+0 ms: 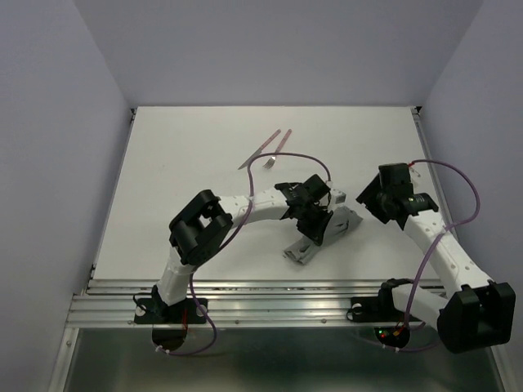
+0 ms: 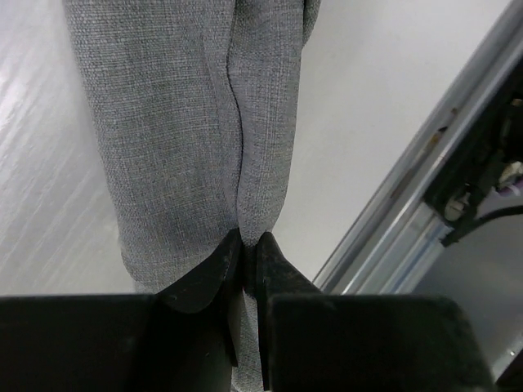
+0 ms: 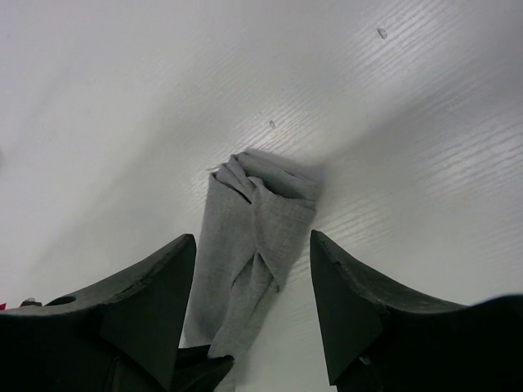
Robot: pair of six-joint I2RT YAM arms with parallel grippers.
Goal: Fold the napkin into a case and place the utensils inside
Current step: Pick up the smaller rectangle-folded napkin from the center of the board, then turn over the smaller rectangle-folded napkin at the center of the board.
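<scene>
White tabletop fills your workspace, with pale lilac walls on three sides and a metal rail (image 1: 270, 287) along the near edge where both arm bases are bolted.

Nearest to you, the napkin (image 1: 301, 249) lies just past the rail, a little right of centre, as a narrow grey strip gathered lengthwise. It runs diagonally away from you toward the right. Your left gripper (image 1: 317, 222) comes in from the left and sits over the middle of that strip. In its wrist view the left gripper (image 2: 245, 241) has its two black fingers pressed nearly together, pinching a raised lengthwise fold of the napkin (image 2: 180, 122), and the rail (image 2: 392, 220) slants past on the right.

Your right gripper (image 1: 369, 198) hangs just beside the strip's far right end, apart from the cloth. In its own camera the right gripper (image 3: 253, 238) stands wide, holding nothing, and the napkin (image 3: 270, 212) shows on the table between the fingers, its end bunched into crumpled pleats.

Farther back, well apart from the cloth, the utensils (image 1: 261, 149) lie close together on the bare table, two slim pinkish pieces slanting the same way.
</scene>
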